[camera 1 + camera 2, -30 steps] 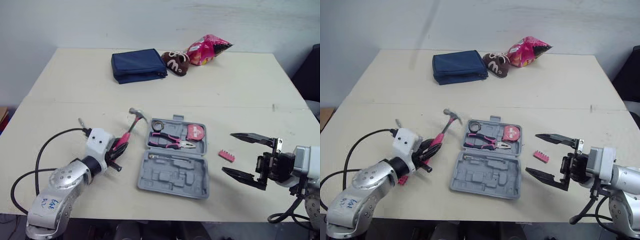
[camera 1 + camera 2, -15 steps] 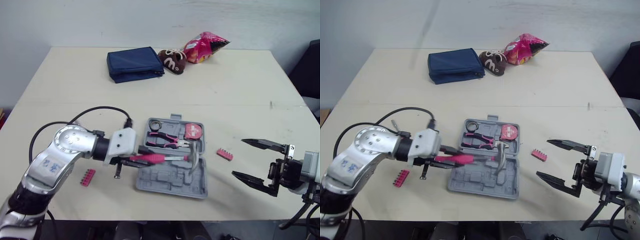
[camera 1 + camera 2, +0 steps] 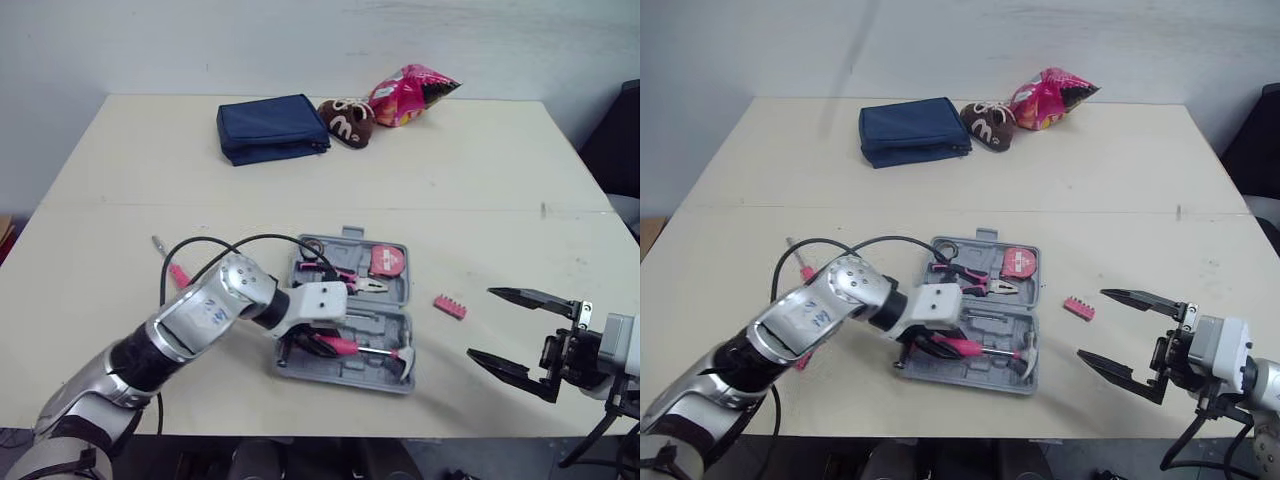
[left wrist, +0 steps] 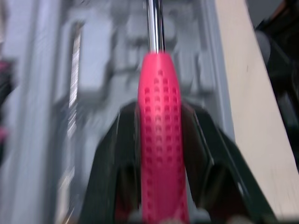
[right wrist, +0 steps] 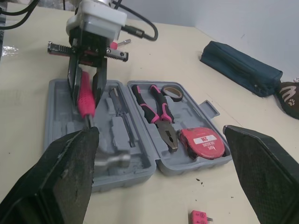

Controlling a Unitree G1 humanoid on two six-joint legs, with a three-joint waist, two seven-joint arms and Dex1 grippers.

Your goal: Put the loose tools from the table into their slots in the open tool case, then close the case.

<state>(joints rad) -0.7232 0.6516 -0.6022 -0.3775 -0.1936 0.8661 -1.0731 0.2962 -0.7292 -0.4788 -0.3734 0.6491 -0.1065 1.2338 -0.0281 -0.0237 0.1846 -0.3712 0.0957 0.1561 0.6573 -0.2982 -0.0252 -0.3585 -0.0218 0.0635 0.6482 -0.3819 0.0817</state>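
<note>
The grey tool case [image 3: 340, 377] lies open at the table's near middle. My left gripper [image 3: 308, 345] is shut on the pink handle of the hammer [image 3: 345, 347], which lies low over the case's near half, its steel head [image 3: 408, 355] at the near right corner. In the left wrist view the black fingers [image 4: 112, 168] clamp the handle [image 4: 159, 140]. Pliers [image 3: 345, 280] and a red tape measure [image 3: 388, 261] sit in the far half. A pink bit holder [image 3: 451, 307] lies right of the case. A pink screwdriver [image 3: 172, 265] lies to the left. My right gripper [image 3: 482, 322] hovers open to the right, empty.
At the far side lie a blue pouch [image 3: 272, 128], a brown plush shoe [image 3: 345, 122] and a pink snack bag [image 3: 415, 95]. My left arm's black cable [image 3: 230, 245] loops over the table left of the case. The table's near edge runs just below the case.
My left arm has swung the hammer round and lowered it onto the case's near half, its head now at the near right corner. The right gripper stays open, barely moved.
</note>
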